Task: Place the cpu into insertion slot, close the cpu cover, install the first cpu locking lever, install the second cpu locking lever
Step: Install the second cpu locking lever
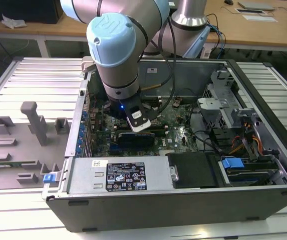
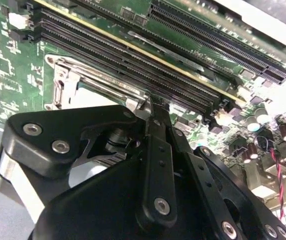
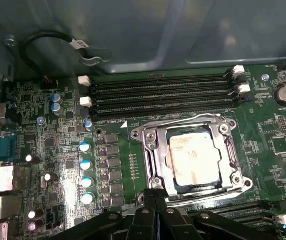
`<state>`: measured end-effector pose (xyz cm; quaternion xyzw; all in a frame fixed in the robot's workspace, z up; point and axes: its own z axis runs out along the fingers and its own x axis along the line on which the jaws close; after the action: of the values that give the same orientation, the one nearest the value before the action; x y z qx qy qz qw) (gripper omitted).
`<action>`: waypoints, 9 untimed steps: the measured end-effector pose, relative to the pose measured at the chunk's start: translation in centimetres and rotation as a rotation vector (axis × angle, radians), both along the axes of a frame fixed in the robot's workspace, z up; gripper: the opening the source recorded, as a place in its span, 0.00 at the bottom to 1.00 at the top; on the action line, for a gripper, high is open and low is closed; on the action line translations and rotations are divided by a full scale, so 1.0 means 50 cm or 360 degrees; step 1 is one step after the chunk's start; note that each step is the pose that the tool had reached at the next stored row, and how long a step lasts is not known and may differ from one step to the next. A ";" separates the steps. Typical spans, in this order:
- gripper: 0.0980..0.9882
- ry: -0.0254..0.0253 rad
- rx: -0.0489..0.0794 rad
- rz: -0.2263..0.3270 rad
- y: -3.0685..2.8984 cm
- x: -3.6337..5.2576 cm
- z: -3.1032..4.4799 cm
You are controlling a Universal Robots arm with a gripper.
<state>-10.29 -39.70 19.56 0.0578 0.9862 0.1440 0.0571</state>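
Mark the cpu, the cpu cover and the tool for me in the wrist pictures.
cpu (image 3: 195, 159), first wrist view, centre of its pale top.
cpu cover (image 3: 152, 162), first wrist view, on the silvery frame's side bar beside the chip.
tool (image 3: 154, 194), first wrist view, at the fingertips meeting by the cover's edge.

My gripper (image 3: 155, 196) is matt black metal with bright screw heads. Centre-right in the first wrist view, the cpu (image 3: 195, 159) has a dull, smudged metal top, and the cpu cover (image 3: 150, 155) around it is shiny bare steel. The motherboard (image 3: 58, 150) looks glossy green.
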 end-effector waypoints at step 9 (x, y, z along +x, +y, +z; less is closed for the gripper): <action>0.01 -0.00011 -0.0005 0.0000 0.000 0.000 0.048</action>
<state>-10.29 -39.68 21.98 0.0577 0.9865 0.1424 0.0576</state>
